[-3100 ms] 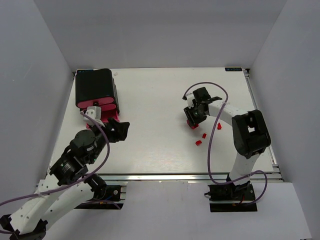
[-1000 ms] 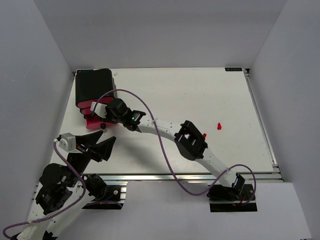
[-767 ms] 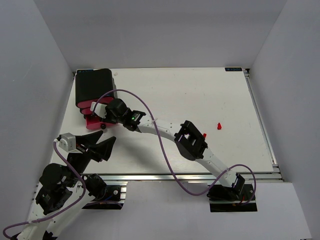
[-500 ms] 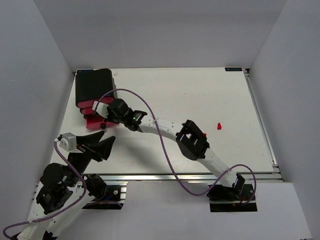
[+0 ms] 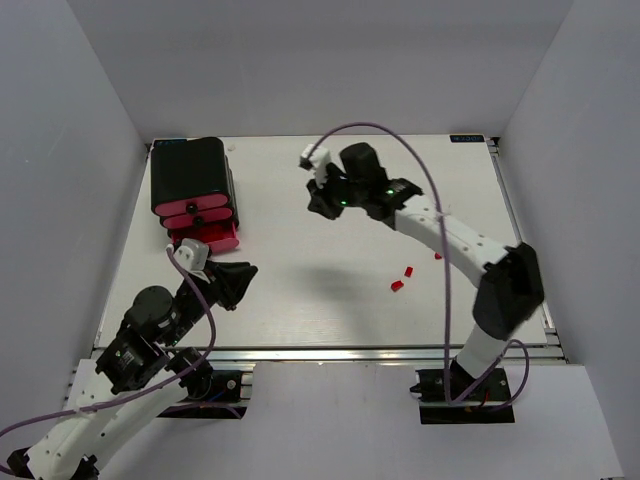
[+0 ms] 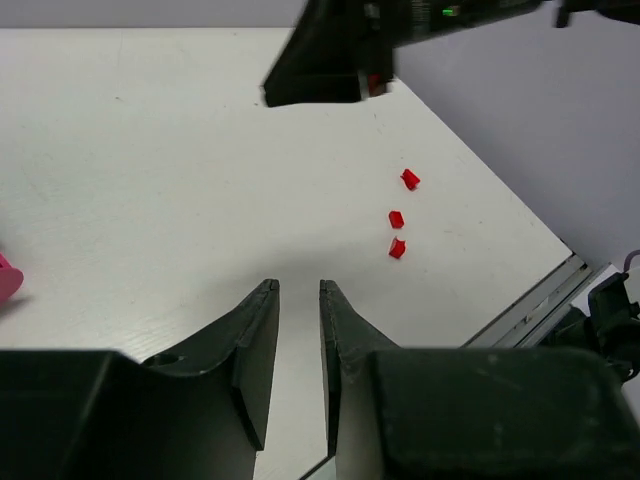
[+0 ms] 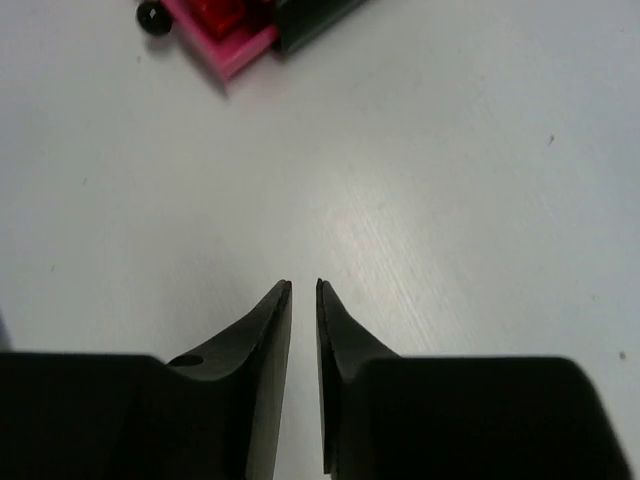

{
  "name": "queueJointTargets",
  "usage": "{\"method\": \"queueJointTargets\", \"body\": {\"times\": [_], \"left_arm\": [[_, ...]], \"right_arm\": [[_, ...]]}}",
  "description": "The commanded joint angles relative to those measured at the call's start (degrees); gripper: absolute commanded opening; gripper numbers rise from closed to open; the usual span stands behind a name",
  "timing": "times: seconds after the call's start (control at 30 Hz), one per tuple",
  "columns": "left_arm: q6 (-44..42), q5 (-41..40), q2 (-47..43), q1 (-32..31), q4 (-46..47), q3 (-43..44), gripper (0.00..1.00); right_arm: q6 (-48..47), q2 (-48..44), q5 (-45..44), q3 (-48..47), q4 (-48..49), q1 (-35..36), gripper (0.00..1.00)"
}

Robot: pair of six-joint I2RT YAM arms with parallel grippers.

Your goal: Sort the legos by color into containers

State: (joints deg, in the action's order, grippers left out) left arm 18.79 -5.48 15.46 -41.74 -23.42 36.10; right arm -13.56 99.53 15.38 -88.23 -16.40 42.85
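Table bears red legos ahead-right of left pincer.

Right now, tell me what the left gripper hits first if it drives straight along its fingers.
The right arm first, most likely: the left gripper points almost level, high above the table. Ahead hangs the right gripper, apparently lower, though depth is unclear. The red legos lie right of that line.

Robot lab rig: white table boxed by plain walls.
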Motion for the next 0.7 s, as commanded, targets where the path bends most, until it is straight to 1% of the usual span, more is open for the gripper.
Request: {"method": "queueJointTargets", "body": {"times": [0.0, 0.03, 0.07, 0.13, 0.17, 0.23, 0.27, 0.3, 0.4, 0.53, 0.57, 0.67], "left_arm": [[0.8, 0.1, -0.1, 0.3, 0.2, 0.6, 0.33], [1.9, -2.8, -0.6, 0.3, -0.2, 0.5, 0.33], [2.7, -4.7, -1.0, 0.3, -0.7, 0.2, 0.34], [6.3, -8.0, -1.9, 0.3, -3.3, 0.0, 0.33], [7.0, -11.0, -1.9, 0.3, -4.4, 0.1, 0.33], [10.3, -14.5, -1.0, 0.3, -8.1, 1.1, 0.34], [11.5, -18.2, -0.6, 0.3, -9.5, 1.6, 0.35], [13.5, -19.9, -0.1, 0.3, -12.0, 2.1, 0.36], [17.2, -25.5, 3.2, -0.3, -16.1, 4.2, 0.39], [16.6, -26.2, 6.2, -0.3, -16.6, 5.1, 0.41], [16.4, -26.2, 6.2, -0.3, -16.5, 5.2, 0.42], [15.3, -26.9, 5.4, -0.3, -17.1, 5.5, 0.49]], "right_arm": [[-3.2, -7.5, 14.0, 8.5, -0.9, -0.2, 0.23], [-3.8, -8.9, 14.3, 11.8, -0.4, -0.4, 0.26], [-3.8, -11.2, 14.5, 13.1, 0.2, -0.5, 0.26], [-3.1, -12.9, 13.2, 15.0, 1.5, -1.2, 0.27], [-2.6, -14.2, 12.5, 16.5, 1.9, -1.3, 0.27], [-1.6, -15.1, 10.0, 17.5, 2.5, -2.6, 0.22], [-0.5, -15.4, 9.5, 18.0, 2.5, -2.9, 0.21], [0.0, -15.7, 9.4, 18.3, 2.4, -3.8, 0.18], [2.2, -16.2, 9.8, 19.8, 3.1, -5.5, 0.16], [4.1, -17.1, 11.4, 22.5, 6.0, -6.9, 0.15], [4.1, -17.1, 11.6, 22.7, 6.3, -7.3, 0.15], [2.8, -15.8, 13.9, 22.8, 7.1, -7.9, 0.28]]}}
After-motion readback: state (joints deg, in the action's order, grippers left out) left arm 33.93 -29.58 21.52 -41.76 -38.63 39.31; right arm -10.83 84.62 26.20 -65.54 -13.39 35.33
